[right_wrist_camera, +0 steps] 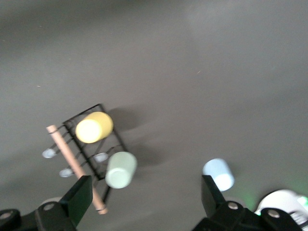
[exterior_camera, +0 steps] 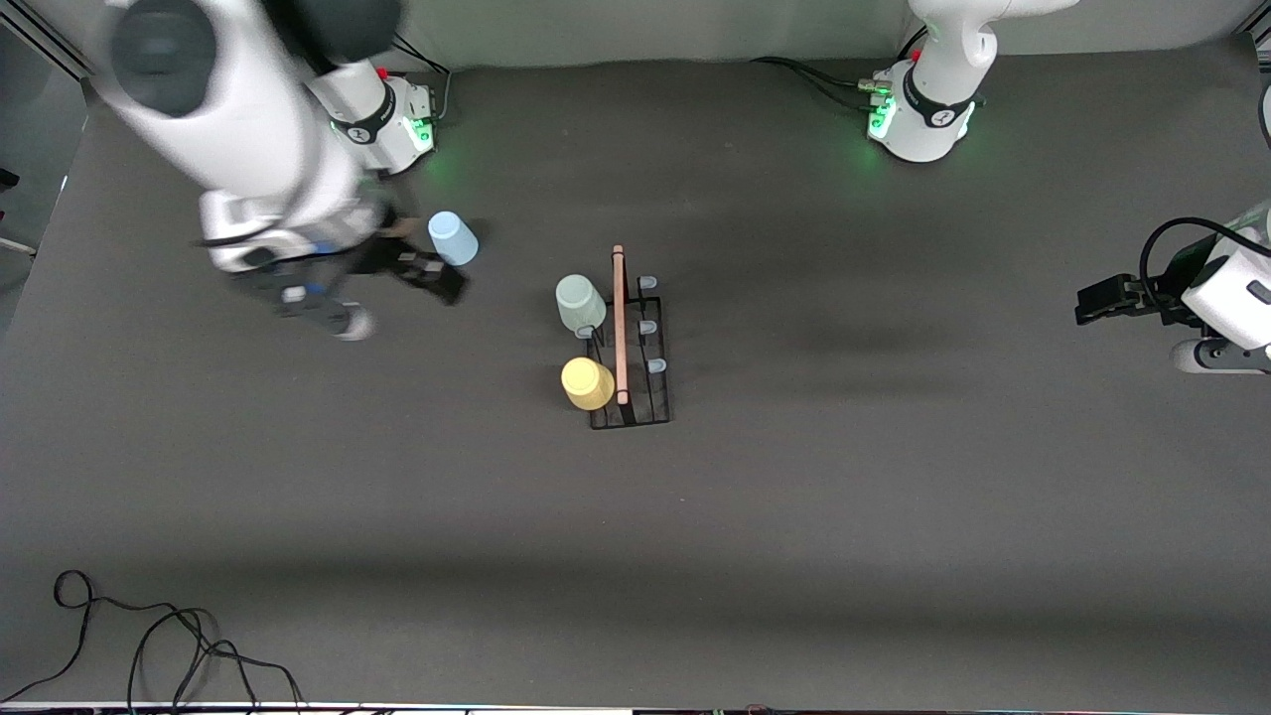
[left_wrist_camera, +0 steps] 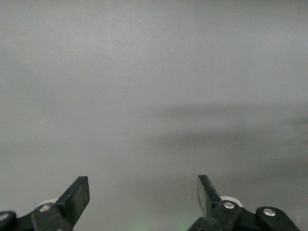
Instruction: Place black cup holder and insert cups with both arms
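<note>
Left gripper [left_wrist_camera: 143,195]: fingers [left_wrist_camera: 77,195] spread wide, nothing between.
Below: bare grey table [left_wrist_camera: 154,86], faint bands, perhaps shadows.

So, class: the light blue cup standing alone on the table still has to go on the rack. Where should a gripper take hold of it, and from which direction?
Grip the light blue cup across its tapered side wall, coming down from above. It stands upside down, apart from the black cup holder, so its sides look free. The open right gripper is beside it and seems best placed.
</note>
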### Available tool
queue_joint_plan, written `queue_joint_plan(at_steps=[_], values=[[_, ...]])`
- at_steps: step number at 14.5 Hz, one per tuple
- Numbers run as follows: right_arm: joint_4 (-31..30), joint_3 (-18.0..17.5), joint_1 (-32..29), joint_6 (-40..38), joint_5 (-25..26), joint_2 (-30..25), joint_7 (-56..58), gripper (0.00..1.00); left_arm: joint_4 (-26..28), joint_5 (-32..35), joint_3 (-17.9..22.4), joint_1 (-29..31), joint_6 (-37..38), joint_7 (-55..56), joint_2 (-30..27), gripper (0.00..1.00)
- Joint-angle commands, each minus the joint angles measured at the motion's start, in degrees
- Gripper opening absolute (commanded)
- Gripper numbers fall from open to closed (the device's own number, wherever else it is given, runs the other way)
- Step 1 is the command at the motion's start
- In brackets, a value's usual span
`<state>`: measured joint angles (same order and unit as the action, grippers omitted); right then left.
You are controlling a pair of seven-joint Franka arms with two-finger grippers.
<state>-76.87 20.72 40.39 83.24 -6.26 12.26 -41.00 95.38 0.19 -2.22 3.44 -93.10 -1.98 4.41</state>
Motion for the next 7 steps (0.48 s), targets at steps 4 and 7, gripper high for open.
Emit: queue_joint_plan(at_steps=[4,7], values=[[-11.6,-10.1,-21.3,2.0,4.7,-11.1,28.3,1.00,0.7,0.3,0.0,0.1,-0.5,-0.3,-1.2,1.00],[-15.7,-11.8,-29.2,5.3,5.6,-13.6,39.0,1.00,0.7,0.3,-0.1,0.1,-0.5,-0.3,-1.1,1.00]])
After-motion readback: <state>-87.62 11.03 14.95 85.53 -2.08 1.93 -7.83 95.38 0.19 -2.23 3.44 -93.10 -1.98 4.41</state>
